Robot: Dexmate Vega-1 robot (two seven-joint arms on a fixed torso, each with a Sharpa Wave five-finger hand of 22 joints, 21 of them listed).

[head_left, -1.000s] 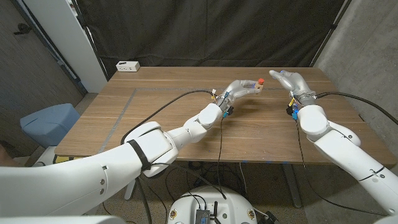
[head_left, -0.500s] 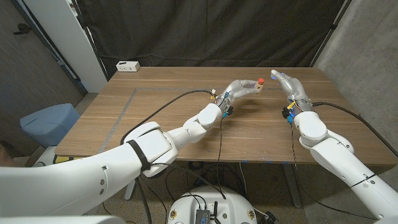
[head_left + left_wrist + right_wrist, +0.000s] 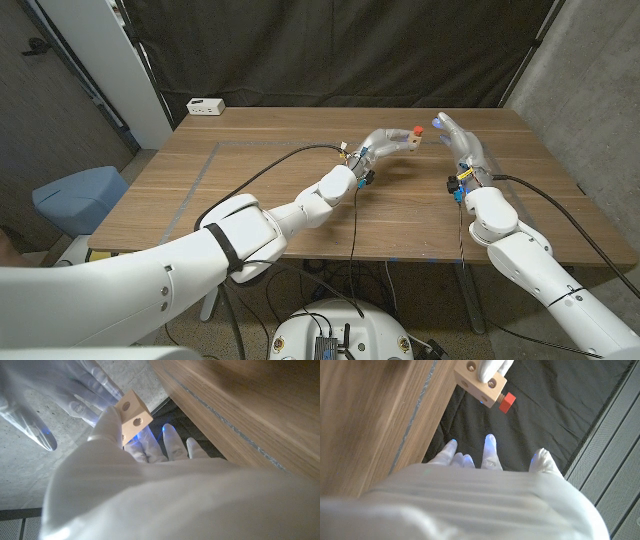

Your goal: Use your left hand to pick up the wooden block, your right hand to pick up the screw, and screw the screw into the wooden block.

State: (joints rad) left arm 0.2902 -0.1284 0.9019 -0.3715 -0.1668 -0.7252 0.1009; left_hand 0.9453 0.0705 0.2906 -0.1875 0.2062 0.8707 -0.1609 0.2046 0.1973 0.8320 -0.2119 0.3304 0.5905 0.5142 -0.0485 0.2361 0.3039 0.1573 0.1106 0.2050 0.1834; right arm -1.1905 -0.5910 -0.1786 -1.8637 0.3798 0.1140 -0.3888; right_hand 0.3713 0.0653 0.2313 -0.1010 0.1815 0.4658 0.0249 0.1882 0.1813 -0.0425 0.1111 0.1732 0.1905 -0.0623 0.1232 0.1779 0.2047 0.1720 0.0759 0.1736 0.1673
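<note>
The wooden block is pale tan, and the screw in it has a red head. Both hands, left and right, are silvery grey (fingertips tinted blue in the wrist views). The table is brown wood grain; the far curtain is black; a white box sits far left.

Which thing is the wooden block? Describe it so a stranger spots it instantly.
Start at the long wooden table and follow the robot's left arm to the left hand, raised above the far side. Its fingers hold the small pale wooden block, a holed cube with a red screw head protruding.
</note>
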